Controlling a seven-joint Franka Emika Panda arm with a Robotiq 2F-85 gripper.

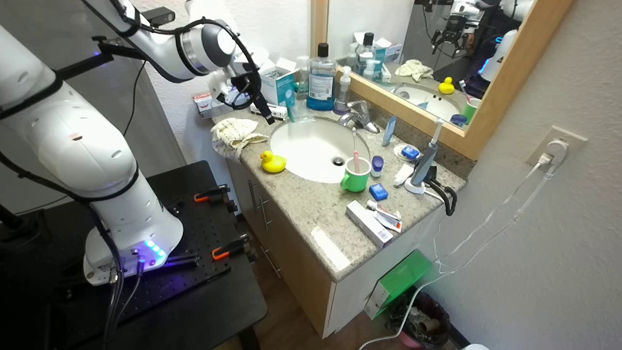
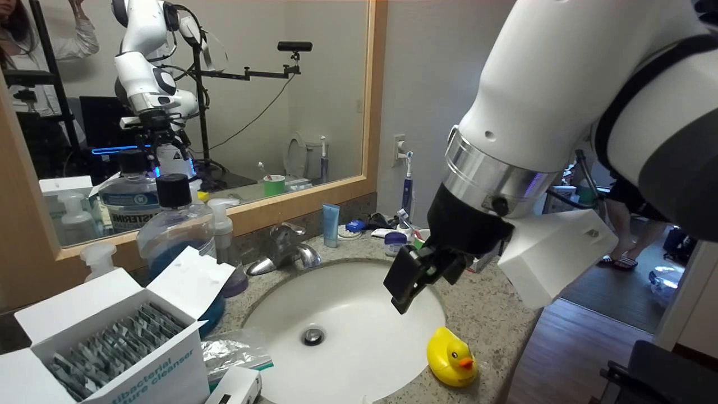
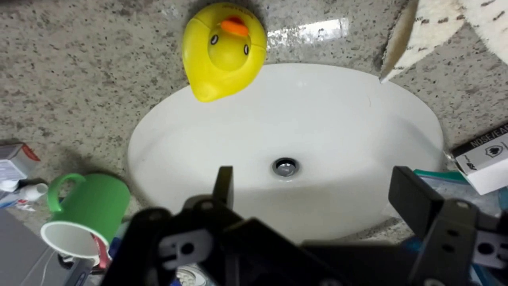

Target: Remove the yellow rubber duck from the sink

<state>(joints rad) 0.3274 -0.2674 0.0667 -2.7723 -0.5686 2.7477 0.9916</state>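
Observation:
The yellow rubber duck (image 1: 273, 162) sits upright on the speckled countertop at the rim of the sink (image 1: 306, 148). In an exterior view the duck (image 2: 450, 357) stands beside the basin (image 2: 359, 314), near the counter's front edge. In the wrist view the duck (image 3: 226, 55) is at the top, its tail overlapping the rim of the white basin (image 3: 317, 115). My gripper (image 3: 317, 188) is open with nothing between its fingers, over the basin and apart from the duck. In an exterior view the gripper (image 2: 426, 278) is above the basin; it is partly hidden in an exterior view (image 1: 267, 114).
A chrome faucet (image 1: 359, 116) stands behind the basin below a mirror. A green cup (image 1: 356, 176) with a toothbrush stands by the rim. A patterned cloth (image 1: 235, 132), an open wipes box (image 2: 129, 336) and a mouthwash bottle (image 1: 320, 80) are around the basin's other end.

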